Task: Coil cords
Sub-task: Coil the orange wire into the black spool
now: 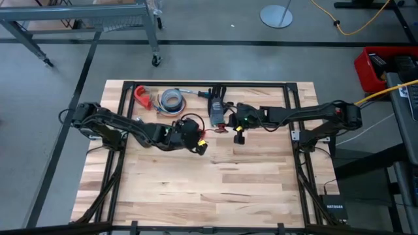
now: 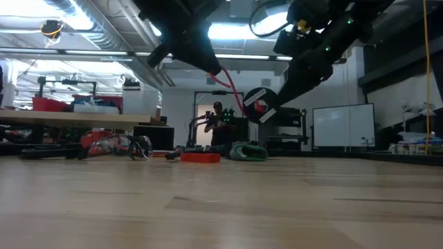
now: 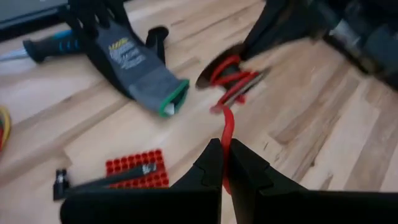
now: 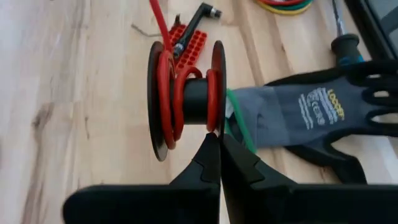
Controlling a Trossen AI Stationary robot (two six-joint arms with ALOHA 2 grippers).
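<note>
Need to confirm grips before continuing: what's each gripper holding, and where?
Left gripper pinches the red cord along its free length. Right gripper clamps the black spool by one flange rim.

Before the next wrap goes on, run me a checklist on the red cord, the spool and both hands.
1. Left hand shut on the red cord: ok.
2. Right hand shut on the black spool's flange: ok.
3. Spool lifted off the table: ok, it hangs in the air in the low view.
4. Cord turns seated between the flanges: ok, red loops sit on the hub.
5. Cord run from left hand to spool free of snags: ok, nothing crosses it.
6. Grey glove and red bit holder clear of the spool: ok, both lie on the table below.
</note>
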